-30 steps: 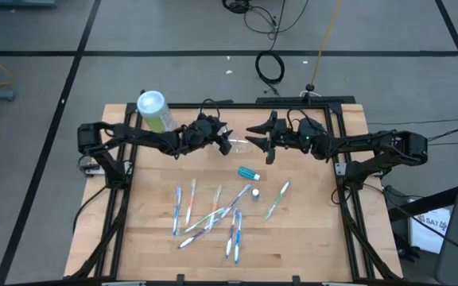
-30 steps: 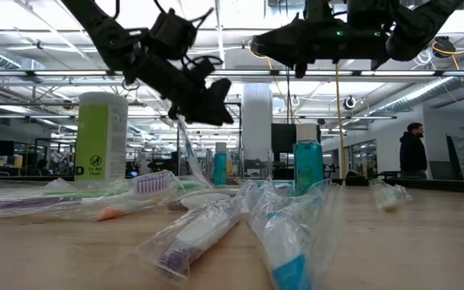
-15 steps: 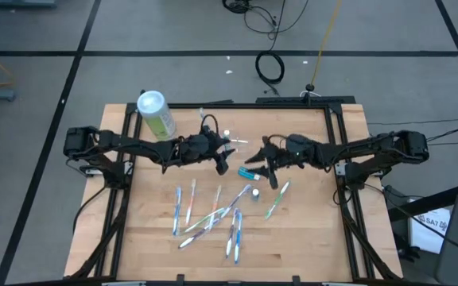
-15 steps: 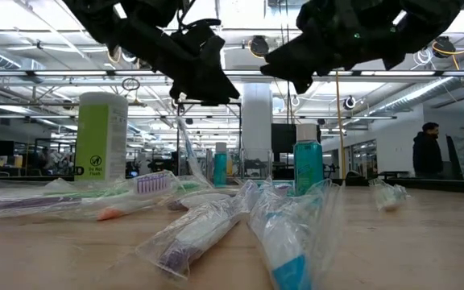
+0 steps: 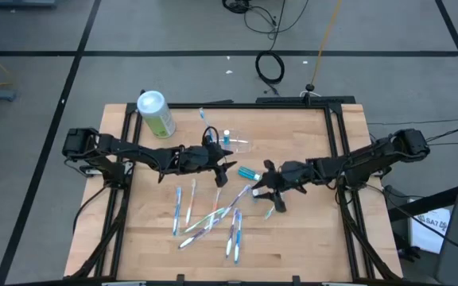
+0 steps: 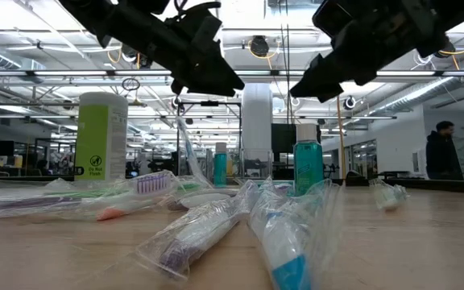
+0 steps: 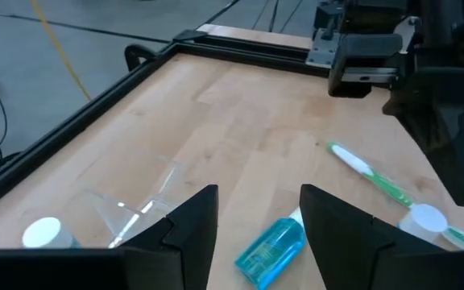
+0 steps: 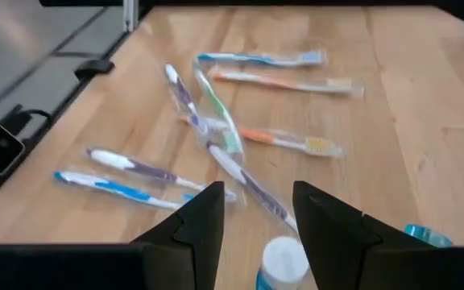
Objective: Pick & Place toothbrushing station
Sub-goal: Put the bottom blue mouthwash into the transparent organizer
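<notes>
left claw (image 5: 223,169) open, beside station (image 5: 239,146)

Toothbrush pile (image 5: 213,216) mid-table (wrapped), canister (image 5: 156,113) far corner

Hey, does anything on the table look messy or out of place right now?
Yes. The wrapped toothbrushes lie scattered and crossing each other mid-table, not sorted. The clear holder sits apart near the far edge, and a small blue bottle lies tipped on its side.
</notes>
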Robot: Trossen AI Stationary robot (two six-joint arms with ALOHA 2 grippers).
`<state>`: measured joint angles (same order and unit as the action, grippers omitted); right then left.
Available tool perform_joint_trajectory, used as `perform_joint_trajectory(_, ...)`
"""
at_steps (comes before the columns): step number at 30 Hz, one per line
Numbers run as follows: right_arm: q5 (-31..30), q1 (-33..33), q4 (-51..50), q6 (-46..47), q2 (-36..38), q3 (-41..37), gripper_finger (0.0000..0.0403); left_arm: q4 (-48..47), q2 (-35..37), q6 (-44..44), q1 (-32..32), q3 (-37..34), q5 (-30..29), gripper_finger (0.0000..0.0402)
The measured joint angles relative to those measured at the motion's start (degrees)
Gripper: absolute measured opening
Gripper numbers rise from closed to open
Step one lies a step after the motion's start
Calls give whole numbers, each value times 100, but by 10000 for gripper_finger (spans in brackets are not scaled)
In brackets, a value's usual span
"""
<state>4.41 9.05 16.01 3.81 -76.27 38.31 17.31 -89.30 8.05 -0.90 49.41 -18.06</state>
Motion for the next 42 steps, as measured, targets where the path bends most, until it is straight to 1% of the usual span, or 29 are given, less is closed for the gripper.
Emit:
perform_joint_trajectory(5, -877, 328, 6, -15, 0, -209, 141, 13, 0, -2, -40, 0, 0, 184)
perform_joint_trajectory(8, -1064, 404, 360, -2, 0, -446, 141, 30, 0, -2, -37, 0, -2, 184)
perform_joint_trajectory(12, -1041, 421, 1221, -1, 0, -846, 141, 31, 0, -4, -37, 0, -2, 184)
perform_joint_trajectory(14, -1043, 421, 1487, 1, 0, -986, 141, 32, 0, -5, -37, 0, -2, 184)
perform_joint_trajectory(19, -1049, 421, 1551, 1, 0, -1133, 141, 34, 0, -8, -37, -1, -2, 184)
perform_joint_trajectory(29, -1037, 418, 1634, -10, -1, -1159, 145, 46, 0, -18, -35, -2, -4, 184)
perform_joint_trajectory(42, -1038, 416, 1881, -19, -240, -1160, 215, 52, 0, -19, -33, -2, -6, 184)
